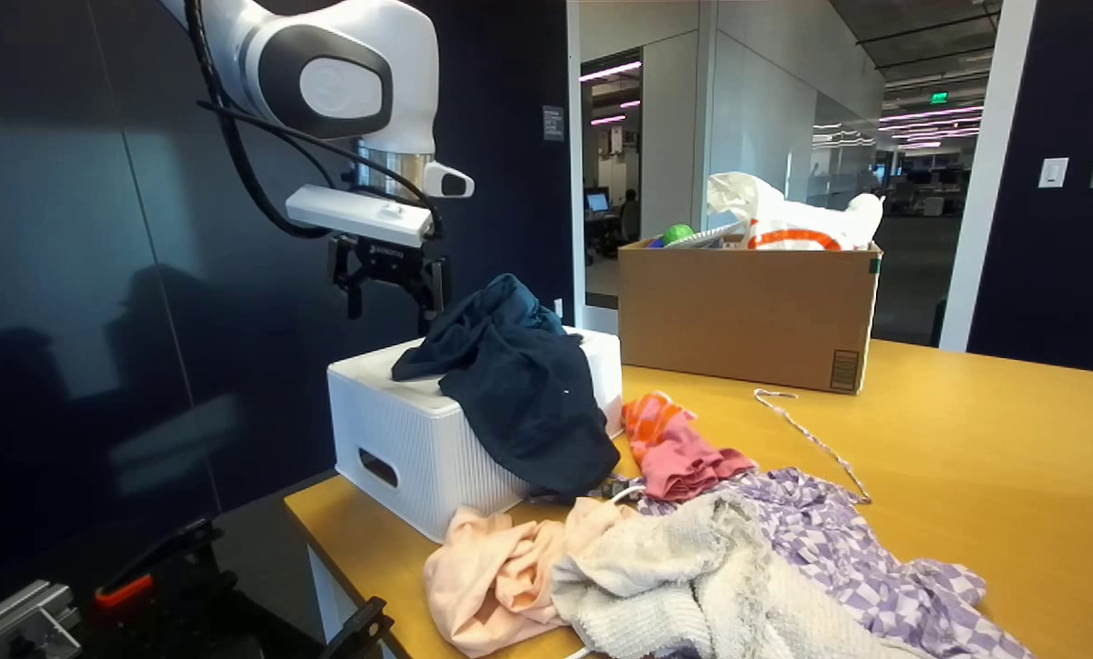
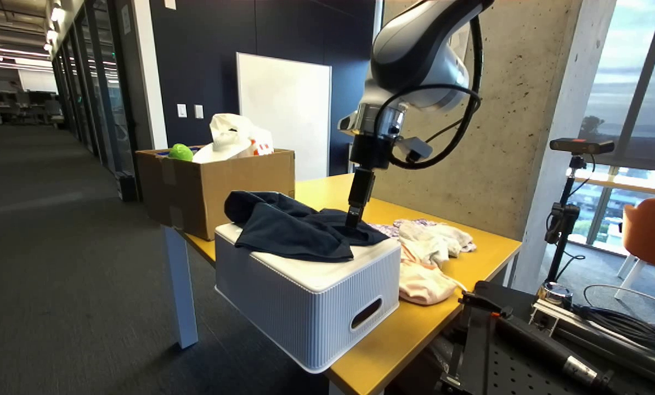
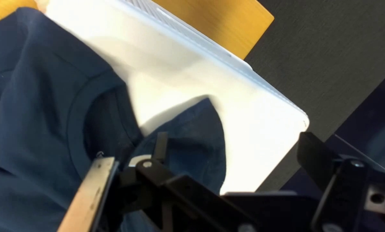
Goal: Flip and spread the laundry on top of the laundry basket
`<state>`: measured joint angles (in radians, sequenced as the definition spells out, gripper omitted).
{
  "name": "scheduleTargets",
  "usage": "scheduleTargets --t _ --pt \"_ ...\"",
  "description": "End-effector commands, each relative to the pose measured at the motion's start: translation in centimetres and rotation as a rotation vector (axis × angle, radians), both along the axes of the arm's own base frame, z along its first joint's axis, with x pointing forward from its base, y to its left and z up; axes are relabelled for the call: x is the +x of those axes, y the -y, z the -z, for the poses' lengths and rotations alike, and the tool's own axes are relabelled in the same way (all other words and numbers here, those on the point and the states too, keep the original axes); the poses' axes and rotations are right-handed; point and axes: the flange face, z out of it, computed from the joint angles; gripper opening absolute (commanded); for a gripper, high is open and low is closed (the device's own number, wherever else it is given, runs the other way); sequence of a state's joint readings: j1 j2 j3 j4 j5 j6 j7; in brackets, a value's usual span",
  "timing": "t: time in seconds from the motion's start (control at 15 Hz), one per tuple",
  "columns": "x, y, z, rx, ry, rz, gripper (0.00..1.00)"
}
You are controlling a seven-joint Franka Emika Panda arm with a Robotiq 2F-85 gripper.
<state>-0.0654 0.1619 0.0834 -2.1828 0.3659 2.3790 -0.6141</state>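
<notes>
The tool (image 1: 391, 320) has its jaws spread wide, the two black fingers well apart and empty between. In both exterior views one finger's lower end overlaps the navy-blue garment (image 1: 537, 403); whether it touches the cloth, I cannot tell. From the wrist, one finger shows over a pointed flap of that cloth, and the opposite one past the edge of the white plastic bin (image 2: 283, 299).

The garment lies on top of the bin, limp and matte, bunched into soft, rounded folds. In an exterior view a broad panel of it drapes down one long side, ending close to the smooth honey-yellow desk (image 1: 986, 430). The wrist view shows a curved, seamed band, like a neckline, beside deep creases. The bin is rectangular with rounded corners, a flat, smooth top, fine vertical ribs down its sides, and an oblong slot handle in the short end.

On the desk, heaped together beside the bin, lie a crumpled peach cloth (image 1: 487, 586), smooth and thin; a cream knit (image 1: 757, 586), nubbly and partly ribbed; a lilac-and-white checkered cloth (image 1: 839, 522), finely wrinkled; and a pink cloth (image 1: 679, 467) with bright orange patches at one end. A thin, pale cord (image 1: 814, 439) lies near them in a loose curve. Near the bin, a flat-sided brown cardboard box (image 1: 739, 316) shows a crinkled white plastic bag (image 1: 798, 215) and a rounded green item (image 2: 181, 152) above its rim.
</notes>
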Motion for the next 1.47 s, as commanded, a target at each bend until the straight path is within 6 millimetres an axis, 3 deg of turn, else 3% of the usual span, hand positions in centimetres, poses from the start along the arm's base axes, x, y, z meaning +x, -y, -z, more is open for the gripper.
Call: scheduleTargets --t 0.0,0.4,1.07,1.13,1.2,1.4 --pt "0.8 2.0 1.6 -0.002 0.011 0.049 1.00" --pt "2.3 3.2 3.6 -0.010 0.048 0.089 1.00" --pt "4.3 3.3 5.5 0.016 0.080 0.111 1.00" --pt "4.3 3.2 5.6 0.018 0.079 0.110 0.90" --pt "4.3 3.1 5.6 0.020 0.079 0.108 0.72" --pt "4.1 2.7 5.4 0.021 0.084 0.097 0.49"
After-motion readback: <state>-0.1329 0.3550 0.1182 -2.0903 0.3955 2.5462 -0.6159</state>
